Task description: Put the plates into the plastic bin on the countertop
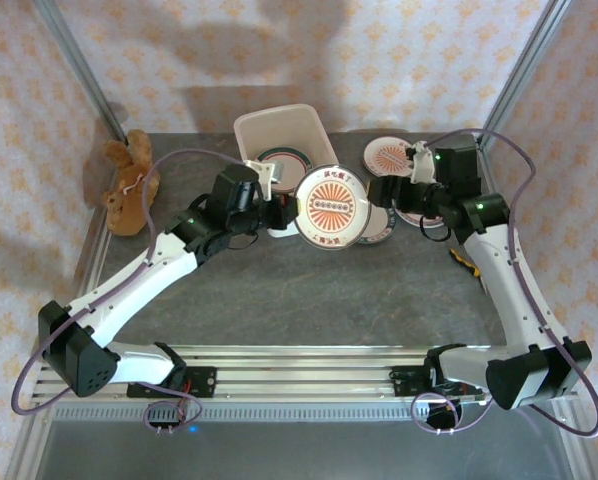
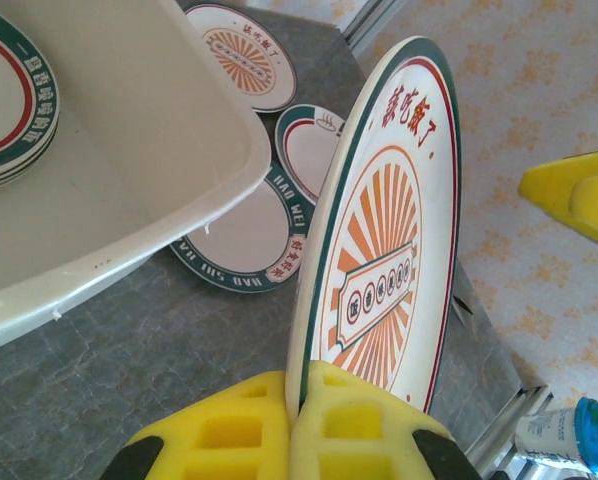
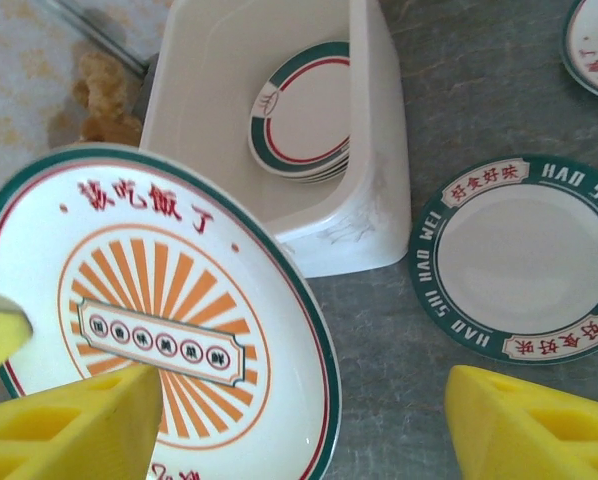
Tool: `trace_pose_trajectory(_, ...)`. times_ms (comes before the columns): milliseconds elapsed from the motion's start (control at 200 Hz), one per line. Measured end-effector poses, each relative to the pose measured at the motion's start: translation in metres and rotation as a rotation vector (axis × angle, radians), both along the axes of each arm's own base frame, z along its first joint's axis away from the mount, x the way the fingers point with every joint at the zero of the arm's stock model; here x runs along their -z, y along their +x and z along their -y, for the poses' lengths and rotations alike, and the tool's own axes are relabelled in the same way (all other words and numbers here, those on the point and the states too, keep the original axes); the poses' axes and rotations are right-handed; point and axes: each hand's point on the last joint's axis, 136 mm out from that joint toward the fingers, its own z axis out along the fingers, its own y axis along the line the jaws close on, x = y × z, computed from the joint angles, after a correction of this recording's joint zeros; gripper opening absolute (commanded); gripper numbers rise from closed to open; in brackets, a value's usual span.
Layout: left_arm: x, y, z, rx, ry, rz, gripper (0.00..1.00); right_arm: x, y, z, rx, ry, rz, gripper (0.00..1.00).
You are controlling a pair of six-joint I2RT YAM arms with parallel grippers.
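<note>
Yellow fingers [image 2: 229,430] of the left end effector [image 2: 299,420] are clamped on the rim of a sunburst plate [image 2: 379,260].
The plate is held tilted, face up, above the tabletop [image 1: 309,290], just beside the plastic bin [image 1: 249,135], where banded plates [image 1: 284,160] are stacked. To its right, the right end effector [image 3: 304,400] is spread wide, gripping nothing; further plates [image 1: 391,155] lie flat beyond.
</note>
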Motion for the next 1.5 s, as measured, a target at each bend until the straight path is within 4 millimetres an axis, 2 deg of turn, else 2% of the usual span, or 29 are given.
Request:
trace_pose_trajectory(90,-0.007,0.002,-0.002,0.005,-0.018,0.006,0.00,0.005,-0.003,-0.003,-0.023,0.008,-0.011,0.70)
trace_pose_trajectory(290,-0.010,0.008,-0.008,-0.003,-0.040,0.002,0.00,0.032,-0.005,-0.010,-0.059,0.027,-0.093,0.61)
trace_pose_trajectory(425,-0.013,0.010,-0.009,-0.001,-0.054,0.006,0.00,0.039,-0.005,-0.015,-0.072,0.052,-0.109,0.57)
trace_pose_trajectory(636,-0.027,0.015,-0.007,-0.002,-0.119,0.029,0.00,0.038,0.002,-0.023,-0.089,0.111,-0.101,0.48)
trace_pose_trajectory(1001,-0.030,0.032,-0.007,-0.029,-0.188,0.021,0.00,0.025,0.012,-0.033,-0.106,0.188,-0.053,0.24)
trace_pose_trajectory(1071,-0.031,0.035,-0.006,-0.033,-0.204,0.023,0.00,0.021,0.013,-0.035,-0.114,0.208,-0.048,0.22)
trace_pose_trajectory(1131,-0.031,0.038,-0.007,-0.038,-0.211,0.022,0.00,0.019,0.015,-0.036,-0.116,0.221,-0.044,0.21)
trace_pose_trajectory(1286,-0.024,0.048,-0.011,-0.058,-0.215,0.006,0.00,0.013,0.020,-0.036,-0.107,0.250,-0.027,0.07)
trace_pose_trajectory(1471,-0.015,0.056,-0.013,-0.072,-0.203,-0.012,0.00,0.008,0.024,-0.036,-0.090,0.284,-0.030,0.00)
trace_pose_trajectory(1496,-0.014,0.057,-0.014,-0.073,-0.199,-0.014,0.03,0.009,0.025,-0.036,-0.085,0.288,-0.037,0.00)
